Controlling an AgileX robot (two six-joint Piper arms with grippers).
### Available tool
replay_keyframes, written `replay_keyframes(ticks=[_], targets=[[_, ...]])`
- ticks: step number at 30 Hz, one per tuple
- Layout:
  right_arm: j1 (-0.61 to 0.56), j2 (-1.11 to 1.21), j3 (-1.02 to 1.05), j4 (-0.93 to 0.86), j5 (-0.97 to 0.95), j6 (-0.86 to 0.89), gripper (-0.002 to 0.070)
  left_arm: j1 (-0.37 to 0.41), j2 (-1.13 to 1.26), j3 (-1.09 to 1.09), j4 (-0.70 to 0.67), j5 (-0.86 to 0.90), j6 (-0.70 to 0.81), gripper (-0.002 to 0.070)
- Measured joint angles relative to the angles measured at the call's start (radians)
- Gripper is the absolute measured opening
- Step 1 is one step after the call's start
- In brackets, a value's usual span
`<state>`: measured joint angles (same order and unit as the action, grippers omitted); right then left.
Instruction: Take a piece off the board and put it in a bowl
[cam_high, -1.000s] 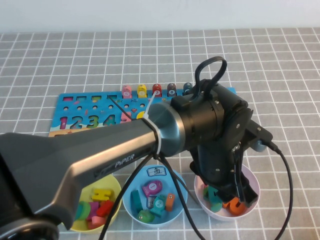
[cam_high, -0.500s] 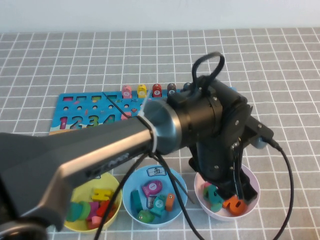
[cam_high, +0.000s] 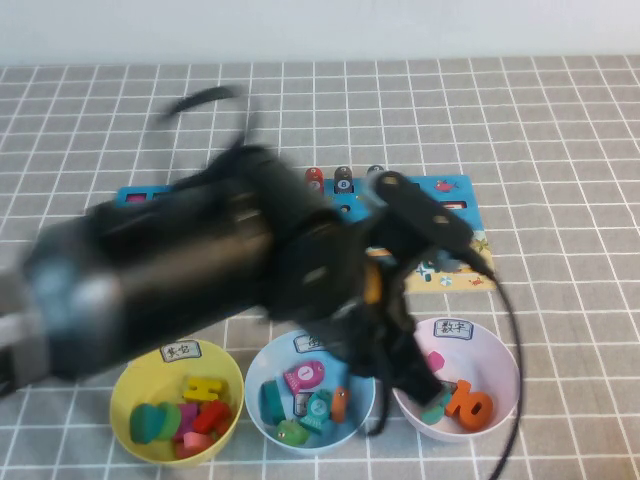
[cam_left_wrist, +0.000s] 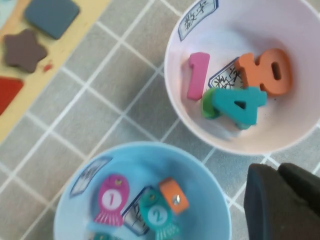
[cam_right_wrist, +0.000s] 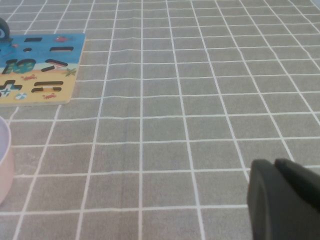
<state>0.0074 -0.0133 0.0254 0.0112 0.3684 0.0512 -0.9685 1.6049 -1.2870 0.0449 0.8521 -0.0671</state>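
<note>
Teal 4 (cam_left_wrist: 239, 106) — flat in pink bowl (cam_left_wrist: 295, 135)

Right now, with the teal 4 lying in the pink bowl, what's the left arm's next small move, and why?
Probably lift the left end effector up and back toward the board. The teal 4 already lies loose in the pink bowl beside the pink 1 and the orange piece, nothing gripping it. The right end effector hangs over bare mat.

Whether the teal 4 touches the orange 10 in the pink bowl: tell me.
Touching. Left wrist view: teal 4 abuts orange 10, no gap, in pink bowl. Left pincer beside that bowl, right pincer over the mat.
</note>
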Motion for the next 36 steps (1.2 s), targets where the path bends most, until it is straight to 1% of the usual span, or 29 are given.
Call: replay_keyframes(ticks=[3,9,14,17,21,26,30,33,36], targets=[[0.000,0.000,0.000,0.000,0.000,0.000,-0.0017,0.000,-0.123,0.115,0.014,-0.085,-0.034,-0.0001],[0.000,0.000,0.000,0.000,0.000,0.000,-0.0017,0.000,-0.387,0.362,0.021,-0.320,-0.084,-0.0001],[0.000,0.000,0.000,0.000,0.000,0.000,-0.0017,0.000,-0.552,0.537,0.021,-0.494,-0.106,-0.0001],[0.000,0.000,0.000,0.000,0.000,0.000,-0.0017,0.000,-0.605,0.600,0.026,-0.514,-0.113,-0.0001],[0.000,0.000,0.000,0.000,0.000,0.000,-0.0017,0.000,-0.615,0.613,0.034,-0.473,-0.117,-0.0001],[0.000,0.000,0.000,0.000,0.000,0.000,-0.0017,0.000,-0.615,0.613,0.055,-0.473,-0.117,-0.0001],[0.000,0.000,0.000,0.000,0.000,0.000,-0.0017,0.000,-0.617,0.613,0.109,-0.483,-0.117,-0.0002],[0.000,0.000,0.000,0.000,0.000,0.000,-0.0017,0.002,-0.626,0.638,0.164,-0.558,-0.117,-0.0002],[0.000,0.000,0.000,0.000,0.000,0.000,-0.0017,0.031,-0.690,0.713,0.177,-0.702,-0.117,-0.0002]])
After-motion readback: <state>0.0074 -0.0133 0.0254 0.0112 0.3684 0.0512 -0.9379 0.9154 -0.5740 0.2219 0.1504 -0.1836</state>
